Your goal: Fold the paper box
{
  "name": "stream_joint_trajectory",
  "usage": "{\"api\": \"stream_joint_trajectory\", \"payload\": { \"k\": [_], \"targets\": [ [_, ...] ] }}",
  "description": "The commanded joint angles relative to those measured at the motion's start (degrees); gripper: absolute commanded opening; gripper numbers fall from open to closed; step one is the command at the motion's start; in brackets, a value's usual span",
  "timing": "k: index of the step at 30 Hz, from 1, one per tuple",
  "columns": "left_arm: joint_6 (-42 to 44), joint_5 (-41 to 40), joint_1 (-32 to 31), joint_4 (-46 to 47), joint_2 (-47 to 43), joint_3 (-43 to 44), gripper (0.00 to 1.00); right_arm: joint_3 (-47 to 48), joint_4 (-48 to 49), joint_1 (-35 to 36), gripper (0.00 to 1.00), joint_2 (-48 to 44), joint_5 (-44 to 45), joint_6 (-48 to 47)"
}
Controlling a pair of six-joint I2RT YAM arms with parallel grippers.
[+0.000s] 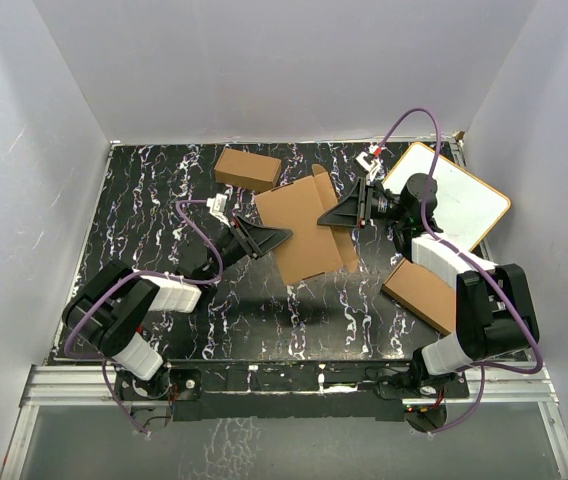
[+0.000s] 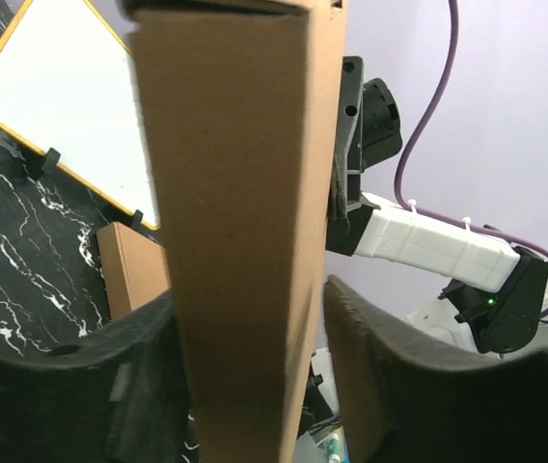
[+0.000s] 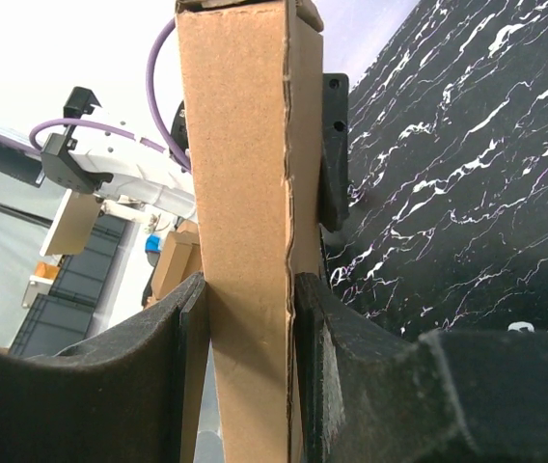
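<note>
Jaws first: the R gripper (image 1: pixel 330 218) is clenched on the paper box (image 1: pixel 302 250). In the R wrist view both pads (image 3: pixel 185 367) press flat against the cardboard's thin edge. The L gripper (image 1: pixel 275 237) straddles the opposite edge, jaws not yet clamped. In the L wrist view one finger sits against the board and the other finger (image 2: pixel 370 367) shows a sliver of gap.

The box is mid-table (image 1: pixel 164 200), btwn the two grippers, w/ a flap poking out at its far edge and another on the R side. It looks tipped up off the surface, though that's hard to confirm.

Probably the R grip is the anchor, pinching the layers together so they don't spring apart, while the L side lines up for a second hold across from it. That would make folding the loose flaps easier.

A smaller carton (image 1: pixel 248 168) sits at the far edge, and a flat carton (image 1: pixel 422 292) and a whiteboard (image 1: pixel 454 200) lie to the R, all apart from the work.
</note>
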Motion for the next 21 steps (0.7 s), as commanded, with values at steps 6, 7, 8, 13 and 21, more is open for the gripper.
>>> {"api": "stream_joint_trajectory", "payload": {
  "k": [6,7,8,13,21],
  "targets": [
    [2.71,2.43,0.18,8.78,-1.52,0.38,0.17,-0.16,1.27,0.14,0.39,-2.61,-0.78,-3.62],
    [3.07,2.68,0.18,8.77,-1.62,0.29,0.16,-0.20,0.67,0.17,0.39,-2.78,-0.91,-4.55],
    [3.48,2.93,0.22,8.75,-1.68,0.20,0.14,-0.16,-0.17,0.17,0.39,-2.97,-1.06,-5.65],
    [5.65,5.40,0.31,7.77,-2.02,0.39,0.10,0.38,-5.16,0.17,0.43,-3.95,-1.95,-12.70],
    [7.44,12.48,2.47,5.86,-2.95,0.05,0.05,4.22,-24.95,-1.86,0.72,-6.81,-3.49,-38.17]
  ]
}}
